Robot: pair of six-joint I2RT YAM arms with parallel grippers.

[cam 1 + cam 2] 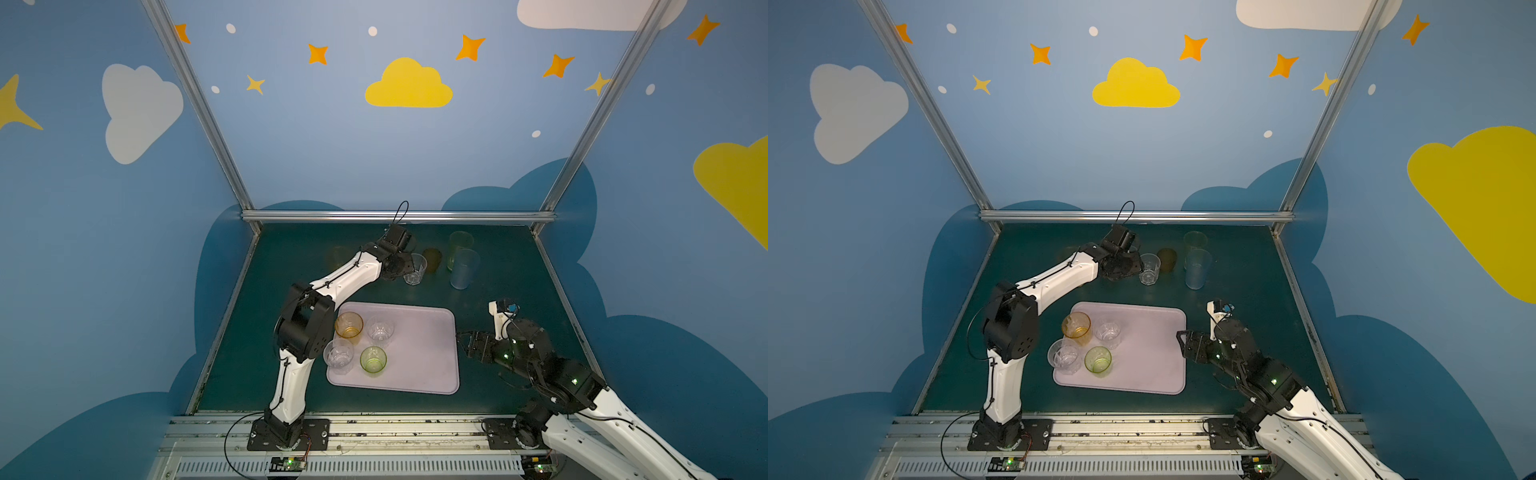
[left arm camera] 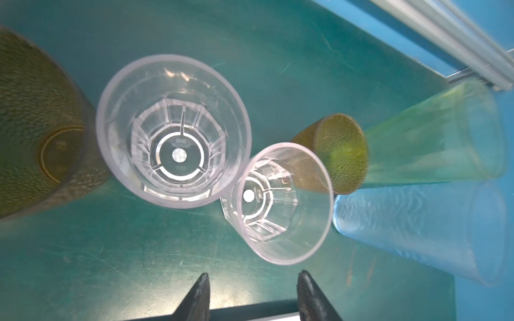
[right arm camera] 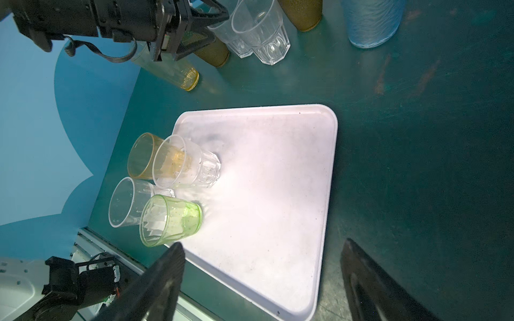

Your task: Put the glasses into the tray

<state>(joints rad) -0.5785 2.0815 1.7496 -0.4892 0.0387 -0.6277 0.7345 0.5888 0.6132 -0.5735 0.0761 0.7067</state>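
Note:
The lilac tray (image 1: 419, 353) holds an orange glass (image 1: 349, 325), two clear glasses (image 1: 380, 330) (image 1: 338, 353) and a green glass (image 1: 373, 360). At the back of the table, my left gripper (image 1: 405, 268) (image 2: 253, 278) hangs open over two clear glasses (image 2: 173, 130) (image 2: 278, 203), with nothing between its fingers. Beside them stand two brown glasses (image 2: 36, 122) (image 2: 333, 152), a tall green glass (image 2: 434, 139) and a tall blue glass (image 2: 417, 230). A tall yellow glass (image 3: 172, 72) stands behind the left arm. My right gripper (image 1: 463, 338) (image 3: 262, 244) is open and empty at the tray's right edge.
Metal frame rails (image 1: 399, 216) and blue walls close in the green table (image 1: 519, 291) at the back and sides. The left arm's elbow (image 1: 305, 324) stands close to the tray's left edge. A bare stretch of tray (image 3: 264, 180) lies in front of the right gripper.

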